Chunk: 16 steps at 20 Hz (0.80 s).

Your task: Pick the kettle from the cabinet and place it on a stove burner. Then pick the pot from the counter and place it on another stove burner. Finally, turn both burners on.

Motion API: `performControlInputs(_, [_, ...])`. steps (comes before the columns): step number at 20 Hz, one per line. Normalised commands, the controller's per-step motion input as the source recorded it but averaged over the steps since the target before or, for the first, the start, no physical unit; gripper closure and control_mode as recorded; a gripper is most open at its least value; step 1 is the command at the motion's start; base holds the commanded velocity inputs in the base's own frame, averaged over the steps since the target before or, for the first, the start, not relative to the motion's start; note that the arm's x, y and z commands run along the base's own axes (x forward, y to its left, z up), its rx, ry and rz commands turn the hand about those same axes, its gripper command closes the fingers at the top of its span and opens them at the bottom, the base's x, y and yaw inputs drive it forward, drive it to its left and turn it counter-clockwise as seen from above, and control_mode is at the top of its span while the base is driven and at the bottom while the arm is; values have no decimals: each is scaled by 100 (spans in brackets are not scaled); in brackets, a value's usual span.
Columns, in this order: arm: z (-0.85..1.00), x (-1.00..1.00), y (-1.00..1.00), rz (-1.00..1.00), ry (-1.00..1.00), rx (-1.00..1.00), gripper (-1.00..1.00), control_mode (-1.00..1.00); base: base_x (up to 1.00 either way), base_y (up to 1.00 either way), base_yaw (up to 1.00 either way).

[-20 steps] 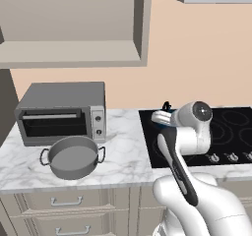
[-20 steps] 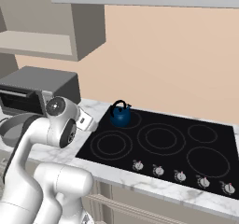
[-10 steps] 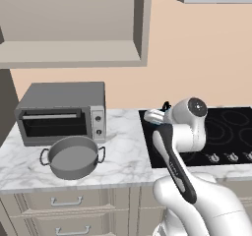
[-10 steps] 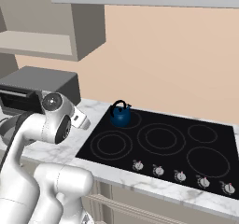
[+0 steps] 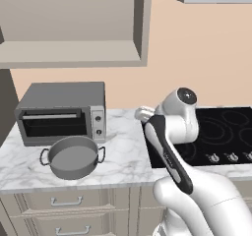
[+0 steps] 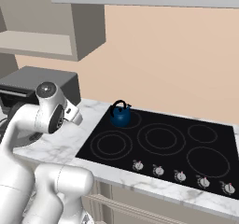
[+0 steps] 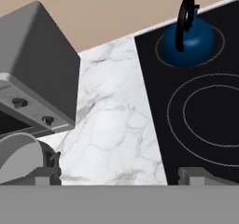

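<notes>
Since a second ago my arm has swung left off the cooktop. Claw open, empty, over the worktop. Kettle sits on its burner; next I reach for the pot.

one kettle, one pot, one toaster oven

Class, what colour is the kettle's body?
Dark blue, with a black handle; the kettle shows best in the hand view.
</notes>
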Motion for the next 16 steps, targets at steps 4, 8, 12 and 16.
performControlInputs(4, [0, -16, 23, 7, 4, 2, -100, -100, 0, 0, 0])
performControlInputs(8, [0, -29, 17, 6, 0, 0, -100, -100, 0, 0, 0])
performControlInputs(12, [-2, -36, 9, 7, 0, 0, -100, -100, 0, 0, 0])
performControlInputs(16, [-5, -33, 11, 7, 0, 0, -100, -100, 0, 0, 0])
